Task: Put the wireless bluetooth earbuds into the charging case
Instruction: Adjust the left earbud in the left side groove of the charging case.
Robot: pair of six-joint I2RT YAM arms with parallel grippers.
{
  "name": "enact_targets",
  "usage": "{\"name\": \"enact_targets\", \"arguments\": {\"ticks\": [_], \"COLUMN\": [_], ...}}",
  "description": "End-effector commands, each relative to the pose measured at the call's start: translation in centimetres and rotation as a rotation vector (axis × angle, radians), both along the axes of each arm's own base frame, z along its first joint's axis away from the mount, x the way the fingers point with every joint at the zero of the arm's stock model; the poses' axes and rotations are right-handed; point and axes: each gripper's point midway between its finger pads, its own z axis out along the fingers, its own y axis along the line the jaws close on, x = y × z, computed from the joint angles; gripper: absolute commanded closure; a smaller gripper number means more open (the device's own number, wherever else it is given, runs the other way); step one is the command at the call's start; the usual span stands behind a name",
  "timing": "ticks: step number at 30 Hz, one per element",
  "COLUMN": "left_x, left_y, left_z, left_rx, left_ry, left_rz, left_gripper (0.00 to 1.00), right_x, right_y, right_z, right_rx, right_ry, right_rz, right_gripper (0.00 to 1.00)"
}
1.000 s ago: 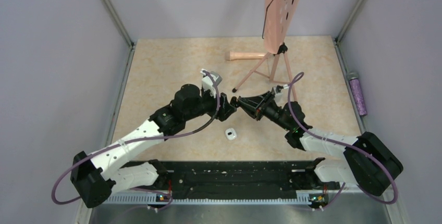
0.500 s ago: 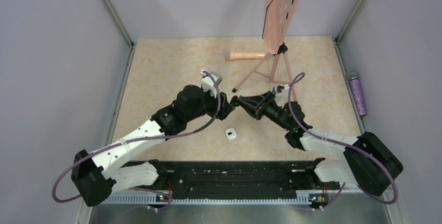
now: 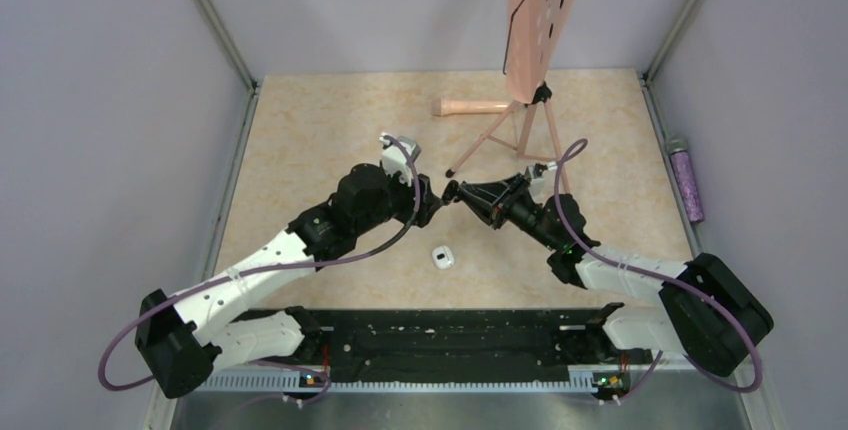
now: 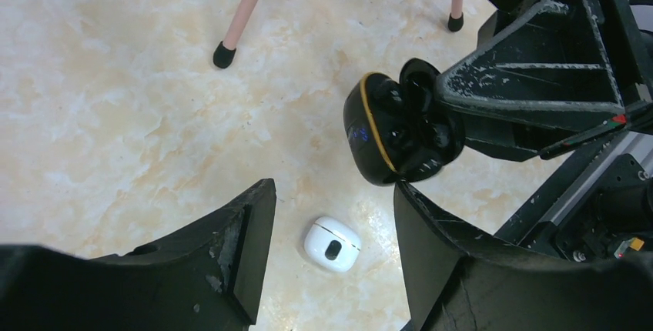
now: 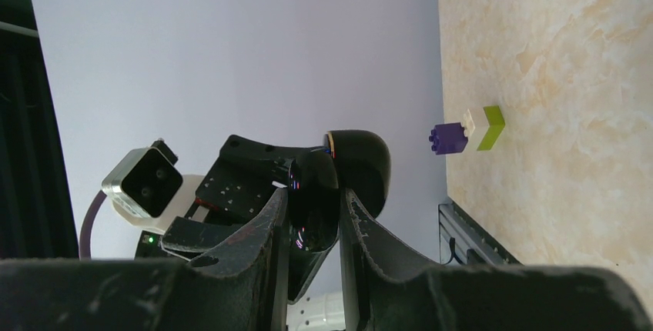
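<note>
Right pincer clamps glossy black gold-rimmed charging case, lid open; left pincer agape.

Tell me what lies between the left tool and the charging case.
Nothing: in the left wrist view one finger of the left tool nearly meets the charging case gripped by the right tool. A white pod lies on the table below.
</note>
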Motion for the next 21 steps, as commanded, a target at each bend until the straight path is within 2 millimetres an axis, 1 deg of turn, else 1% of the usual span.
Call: {"name": "enact_targets", "arguments": {"ticks": [1, 11, 16, 19, 21], "left_x": [1.0, 1.2, 1.3, 0.9, 0.2], "left_y": [0.4, 0.9, 2.1, 2.5, 2.2], "left_z": [2.2, 2.6, 2.4, 2.8, 3.1], "left_rx": [-0.039, -0.040, -0.013, -0.009, -0.003], "left_ry": [-0.064, -0.078, -0.078, -0.092, -0.103], "left_rz": [0.048, 0.076, 0.120, 0.112, 0.060], "left_gripper": [0.37, 0.39, 0.40, 0.39, 0.37], "right_x": [-0.2, -0.3, -0.4, -0.4, -0.4], "right_y": [0.3, 0.2, 0.1, 0.1, 0.0], "right_z": [4.0, 3.8, 3.7, 3.6, 3.7], "right_rx": [0.068, 0.064, 0.065, 0.064, 0.067], "right_ry": [-0.105, -0.102, -0.100, -0.097, -0.097], "right_rz": [0.026, 0.025, 0.020, 0.018, 0.018], "right_gripper": [1.00, 1.00, 1.00, 1.00, 1.00]}}
